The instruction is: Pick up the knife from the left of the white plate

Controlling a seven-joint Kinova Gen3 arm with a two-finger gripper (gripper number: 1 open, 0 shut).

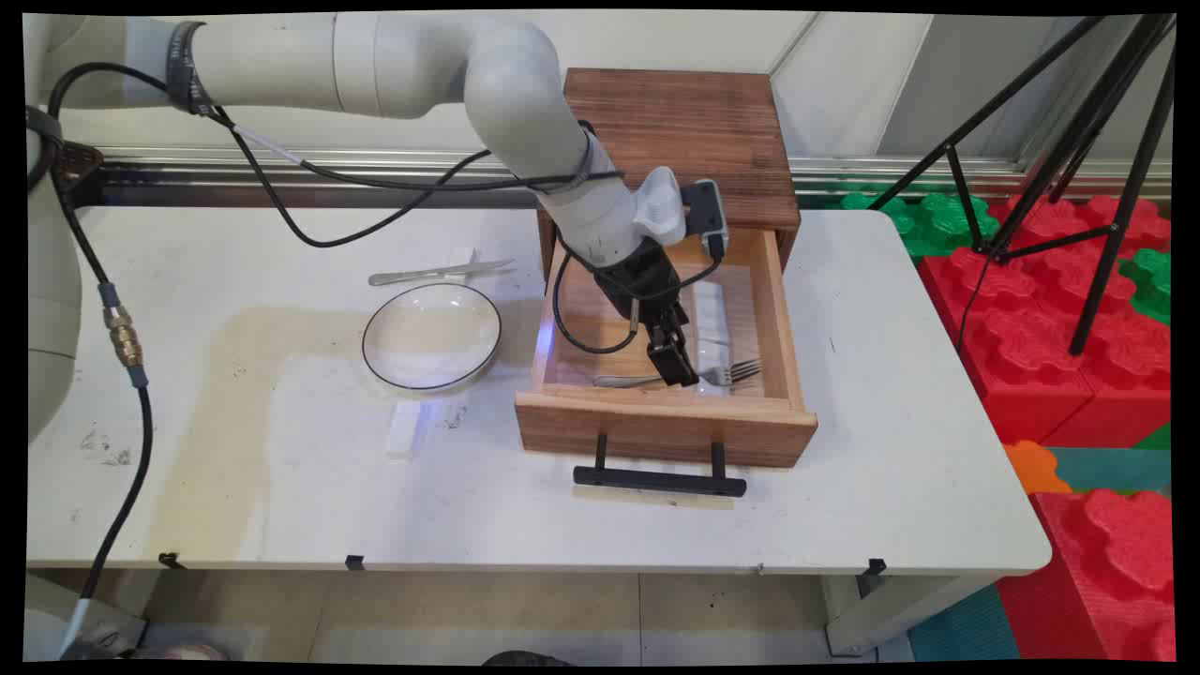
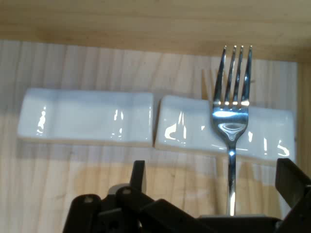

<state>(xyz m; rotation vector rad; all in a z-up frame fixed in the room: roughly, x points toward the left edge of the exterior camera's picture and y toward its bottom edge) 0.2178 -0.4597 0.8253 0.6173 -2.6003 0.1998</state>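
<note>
My gripper (image 1: 677, 367) reaches down into the open wooden drawer (image 1: 778, 319), low over a silver fork (image 1: 736, 373). In the hand view the gripper (image 2: 214, 182) is open. The fork's handle (image 2: 232, 189) runs between the two fingertips, closer to the right one, and neither pad touches it. The fork's neck lies across a white ceramic rest (image 2: 187, 131), its tines pointing at the drawer wall. A second white rest (image 2: 85, 116) lies end to end with the first.
Left of the drawer sits a white plate with a dark rim (image 1: 431, 335). A silver utensil (image 1: 436, 274) lies behind it and a small white rest (image 1: 403, 429) in front. The drawer's black handle (image 1: 659, 480) juts forward. A black tripod (image 1: 1078, 141) and foam blocks stand right.
</note>
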